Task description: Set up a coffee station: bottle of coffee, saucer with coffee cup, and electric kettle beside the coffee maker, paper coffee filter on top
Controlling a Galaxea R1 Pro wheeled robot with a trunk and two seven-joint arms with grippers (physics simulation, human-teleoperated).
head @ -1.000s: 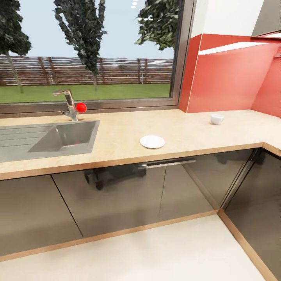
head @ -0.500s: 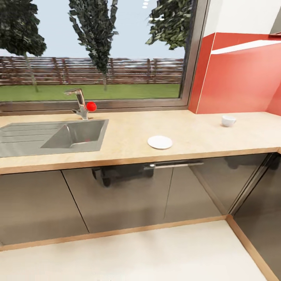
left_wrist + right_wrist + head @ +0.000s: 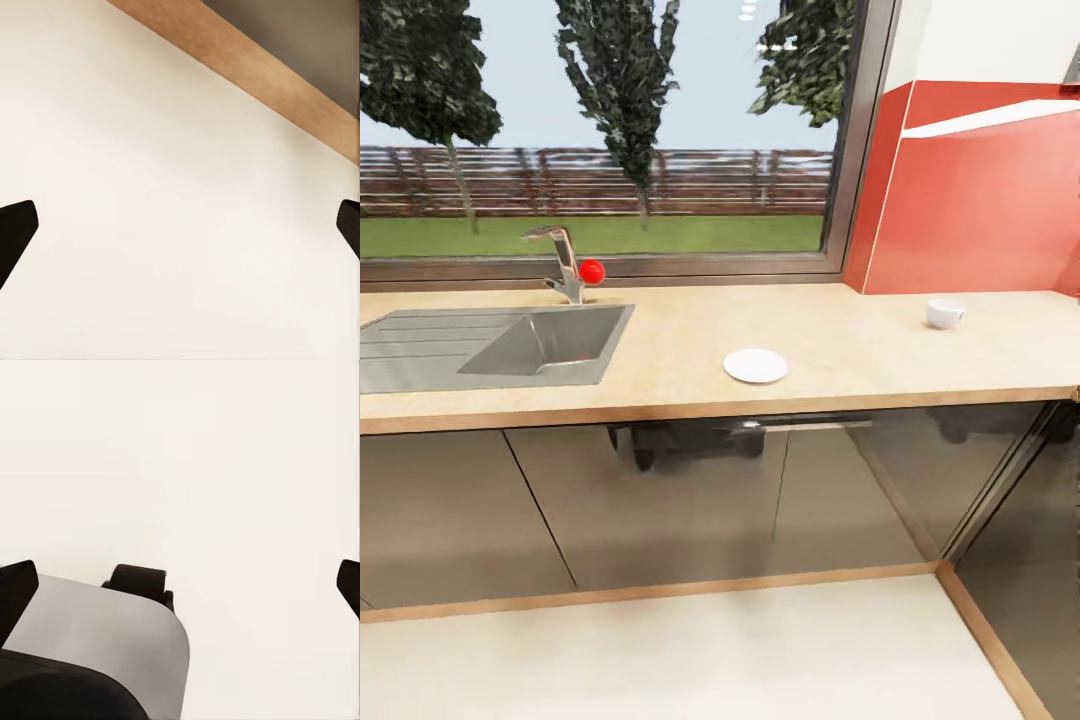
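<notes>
facing the countertop (image 3: 840, 350) from the floor, the robot looks to be between steps, with most of the coffee station not yet set up. one saucer (image 3: 756, 365) lies near the front edge of the worktop, roughly midway along it, and one coffee cup (image 3: 945, 313) stands well apart from it, farther along toward the red wall panel (image 3: 970, 210). so the cup is not yet on the saucer, and judging from this stretch of counter, the machine, bottle, filter and kettle all remain to be brought together.

the left gripper (image 3: 180, 229) hangs over the pale floor (image 3: 150, 187) near the wooden plinth strip (image 3: 247, 67), its dark fingertips (image 3: 15, 229) spread wide with nothing between them. the right gripper (image 3: 180, 585) is likewise spread and empty above the floor, with the robot's base (image 3: 97, 645) and a black wheel (image 3: 139, 581) below it.

counted: one saucer, one cup, one sink (image 3: 550, 345), one tap (image 3: 565, 262) with a red knob, one window (image 3: 610, 140).
</notes>
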